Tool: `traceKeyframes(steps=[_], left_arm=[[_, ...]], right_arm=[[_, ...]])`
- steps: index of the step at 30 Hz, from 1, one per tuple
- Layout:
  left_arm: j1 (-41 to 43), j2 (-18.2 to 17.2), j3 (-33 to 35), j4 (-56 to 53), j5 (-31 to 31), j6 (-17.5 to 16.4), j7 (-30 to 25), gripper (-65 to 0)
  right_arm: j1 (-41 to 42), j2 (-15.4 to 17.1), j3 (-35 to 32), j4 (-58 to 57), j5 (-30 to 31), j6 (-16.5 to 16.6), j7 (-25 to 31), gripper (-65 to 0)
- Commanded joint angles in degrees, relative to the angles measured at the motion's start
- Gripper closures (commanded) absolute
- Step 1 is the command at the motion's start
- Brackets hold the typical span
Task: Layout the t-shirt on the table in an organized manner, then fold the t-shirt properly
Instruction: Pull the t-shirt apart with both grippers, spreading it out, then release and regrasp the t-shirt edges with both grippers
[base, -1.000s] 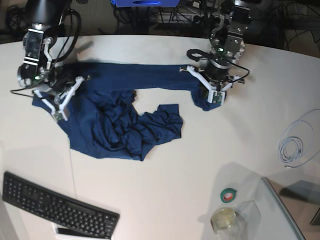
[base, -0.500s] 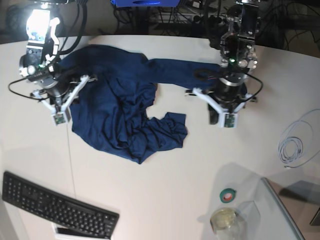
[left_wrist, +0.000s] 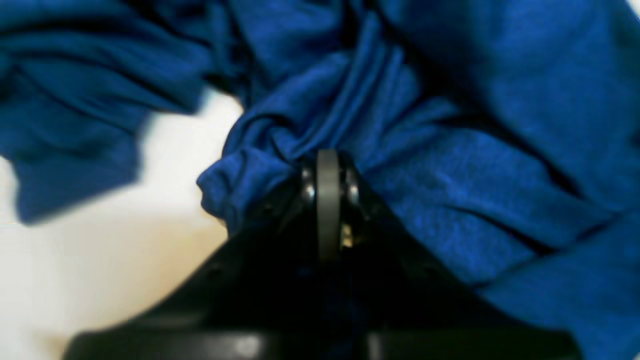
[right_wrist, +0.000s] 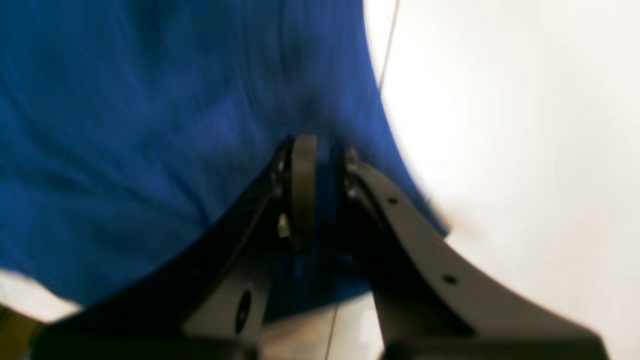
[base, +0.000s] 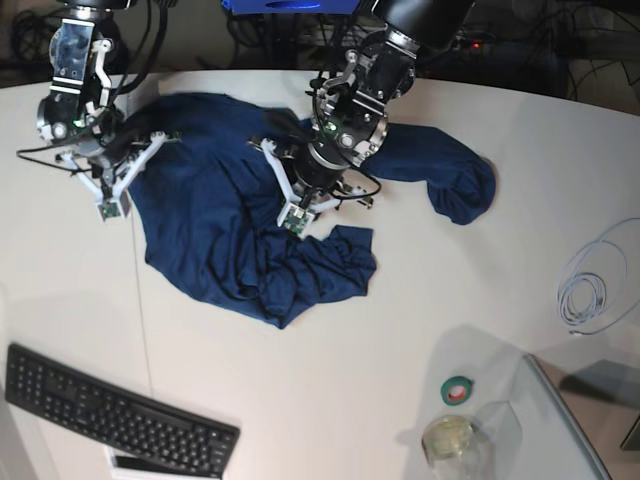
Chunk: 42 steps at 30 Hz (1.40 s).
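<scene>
Writing is nowhere legible to us: no brand or label shows on the t-shirt (base: 225, 215), and the keys of the keyboard (base: 115, 415) are too small to read. We count one t-shirt, two arms, one keyboard, one coil of pale cable (base: 590, 290), one green roll of tape (base: 458, 390) and one clear cup (base: 448, 440).

The t-shirt is plain dark navy, soft and heavily creased. It lies crumpled on the white desk (base: 380, 340), spread from the far left toward the middle, with a bunched lobe near the centre and a long strip running out to a rounded end (base: 462, 190) on the base view's right. A thin dark seam line (base: 143, 330) crosses the desk below it.

The left gripper (base: 300, 205) sits over the middle of the cloth. In its wrist view the jaws are pressed fully together, with a twisted gather of fabric (left_wrist: 280, 145) bunched at their tip.

The right gripper (base: 108, 195) is at the garment's left edge. Its jaws stand narrow in its wrist view, with a fold of blue cloth (right_wrist: 327, 185) pinched between them, just beside the bare desk.
</scene>
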<state>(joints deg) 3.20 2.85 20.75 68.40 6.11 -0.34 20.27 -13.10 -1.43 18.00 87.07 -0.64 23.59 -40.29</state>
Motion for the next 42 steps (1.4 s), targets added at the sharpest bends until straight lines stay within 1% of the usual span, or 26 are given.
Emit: traceKeyframes(steps=[1, 4, 5, 8, 10, 12, 15, 17, 20, 21, 22, 25, 27, 28, 29, 32, 34, 36, 38, 39, 40, 42], left_arm=[[0.36, -0.79, -2.42, -0.05, 2.55, 1.79, 2.19, 0.0], [0.45, -0.87, -8.40, -0.05, 6.15, 1.79, 2.19, 0.0], [0.45, -0.87, -10.25, 0.04, 6.59, 1.79, 2.19, 0.0], [0.01, -0.96, -13.32, 0.13, 6.51, 1.79, 2.19, 0.0], [-0.08, -0.96, -14.29, 0.13, 6.42, 1.79, 2.19, 0.0], [-0.17, -0.96, -15.61, -0.05, 6.42, 1.79, 2.10, 0.0], [0.36, -0.87, -20.89, 0.74, 6.42, 1.79, -0.62, 0.0], [1.50, -0.87, -25.10, 2.68, 6.42, 1.79, -1.94, 0.0], [3.26, -0.87, -29.59, 7.60, 6.42, 1.79, -2.03, 0.0], [4.05, -0.87, -30.82, 9.44, 6.42, 1.79, -1.94, 0.0], [4.93, -0.87, -32.05, 11.29, 6.42, 1.79, -1.94, 0.0], [7.39, -0.87, -34.69, 16.65, 6.42, 1.70, -1.85, 0.0], [9.15, -0.87, -34.86, 19.29, 6.42, 1.70, -1.77, 0.0], [9.68, -0.87, -34.86, 20.26, 6.42, 1.70, -1.77, 0.0], [10.12, -0.79, -34.95, 21.05, 6.42, 1.70, -1.77, 0.0], [11.00, -0.52, -35.48, 24.30, 6.33, 1.70, -1.59, 0.0], [12.84, -0.52, -36.62, 27.64, 6.24, 1.70, -0.27, 0.0], [13.81, -0.35, -38.47, 31.33, 5.45, 1.70, 3.68, 0.0], [14.78, -0.70, -40.40, 33.18, 3.17, 1.44, 8.08, 0.0], [15.39, -1.58, -41.46, 33.44, 2.11, 1.35, 9.57, 0.0], [15.74, -2.37, -42.16, 33.53, 1.06, 1.35, 9.84, 0.0], [18.03, -3.42, -43.65, 33.44, -2.28, 1.35, 9.66, 0.0]], right_arm=[[0.58, 0.16, -0.02, 0.27, 0.42, 0.19, 1.04, -6.2], [0.49, -0.11, -0.28, -0.87, 0.60, 0.27, 1.22, -6.2], [0.58, -0.11, -1.43, -0.78, 0.69, 0.27, 2.01, -6.2], [0.49, -0.11, -4.59, 0.80, 0.60, 0.27, 5.26, -6.2], [1.02, -0.11, -5.65, 1.68, 0.60, 0.10, 5.61, -6.2], [3.65, -0.11, -5.82, 1.33, 0.69, 0.01, 5.79, -6.2], [7.52, -0.28, -5.47, 0.45, 0.69, 0.01, 5.79, -6.3], [10.25, -0.46, -5.47, 0.01, 0.69, 0.01, 5.70, -6.3], [14.64, -0.46, -5.47, -3.68, 0.69, 0.01, 5.79, -6.9], [16.40, -0.46, -5.47, -5.62, 0.69, 0.01, 5.70, -9.3], [17.89, -0.46, -5.47, -7.73, 0.69, 0.01, 5.70, -13.4], [19.30, -0.55, -5.47, -10.63, 0.78, 0.01, 5.52, -29.9], [17.10, -0.55, -5.47, -8.61, 0.78, 0.19, 5.61, -38.6], [15.70, -0.55, -5.74, -6.67, 0.78, 0.27, 5.61, -41.0], [13.85, -0.55, -5.91, -4.30, 0.78, 0.27, 5.52, -41.9], [6.55, -0.55, -5.91, 3.26, 0.86, 0.63, 5.44, -42.5], [1.63, -0.55, -5.56, 7.48, 2.01, 2.74, 5.44, -42.5], [-3.12, -0.55, -5.47, 10.03, 6.23, 5.37, 5.00, -42.5], [-4.96, -0.11, -5.47, 9.94, 10.62, 6.87, 0.69, -42.3], [-5.14, -0.02, -5.47, 9.06, 12.47, 7.13, -1.16, -42.2], [-5.31, -0.02, -5.47, 8.10, 14.14, 7.39, -2.12, -42.0], [-5.93, -0.02, -5.47, 7.31, 16.07, 7.66, -2.12, -42.0]])
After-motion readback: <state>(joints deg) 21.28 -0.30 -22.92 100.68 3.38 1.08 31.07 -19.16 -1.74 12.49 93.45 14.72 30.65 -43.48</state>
